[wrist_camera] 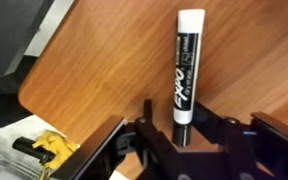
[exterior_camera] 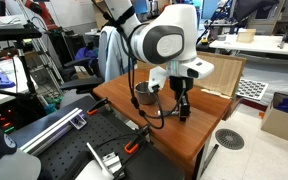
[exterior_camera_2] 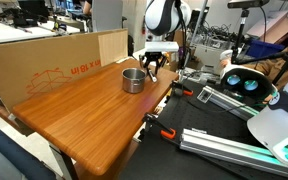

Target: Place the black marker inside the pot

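- wooden worktop (exterior_camera_2: 74, 115) carries the pot (exterior_camera_2: 133, 79), silver-grey and upright, in both exterior views.
- the gripper (exterior_camera_2: 152, 69) hangs low over the worktop, just beside the pot and outside it.
- in the wrist view the black marker (wrist_camera: 185, 70) stretches away over the wood, its dark end between the gripper's fingers (wrist_camera: 152, 135).
- the jaws do not pinch the marker yet, they only flank it.
- the marker is outside the pot.

Wooden table (exterior_camera_2: 74, 110) (cardboard box (exterior_camera_2: 44, 60) behind), seemingly a cluttered lab.
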